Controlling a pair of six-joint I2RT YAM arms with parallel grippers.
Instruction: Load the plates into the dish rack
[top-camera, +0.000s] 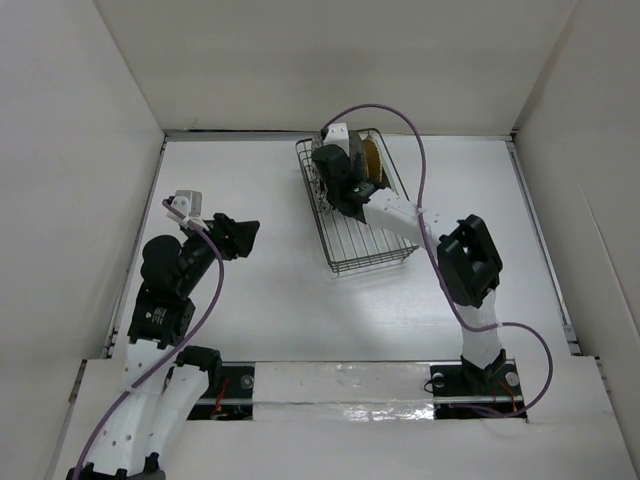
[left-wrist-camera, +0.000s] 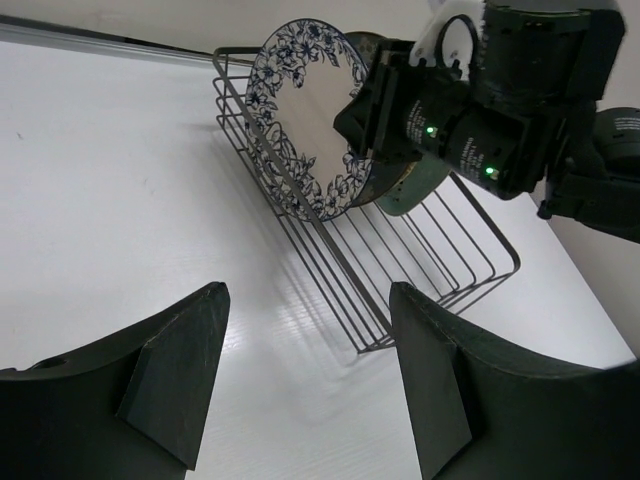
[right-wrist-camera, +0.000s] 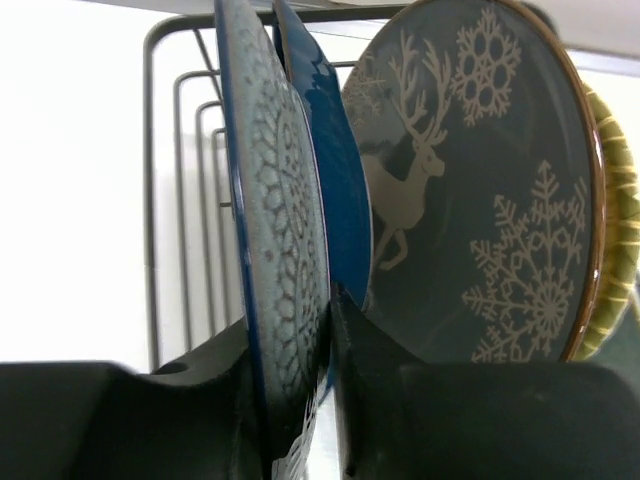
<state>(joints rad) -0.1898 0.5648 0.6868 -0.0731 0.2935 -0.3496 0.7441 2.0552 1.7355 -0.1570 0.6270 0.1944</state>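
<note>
The wire dish rack (top-camera: 372, 256) stands at the middle back of the table. My right gripper (top-camera: 338, 178) is over its far end, shut on the rim of the blue-floral white plate (left-wrist-camera: 305, 120), which it holds upright on edge inside the rack (left-wrist-camera: 440, 250). In the right wrist view that plate (right-wrist-camera: 280, 220) is edge-on between my fingers (right-wrist-camera: 400, 400). Behind it stand a dark blue plate (right-wrist-camera: 335, 170), a grey plate with a reindeer and snowflakes (right-wrist-camera: 480, 190) and a mustard-yellow plate (right-wrist-camera: 615, 230). My left gripper (top-camera: 238, 238) is open and empty, left of the rack.
White walls close in the table on the left, back and right. The right arm's purple cable (top-camera: 420, 160) arcs over the rack's right side. The rack's near half (top-camera: 360, 240) holds no plates.
</note>
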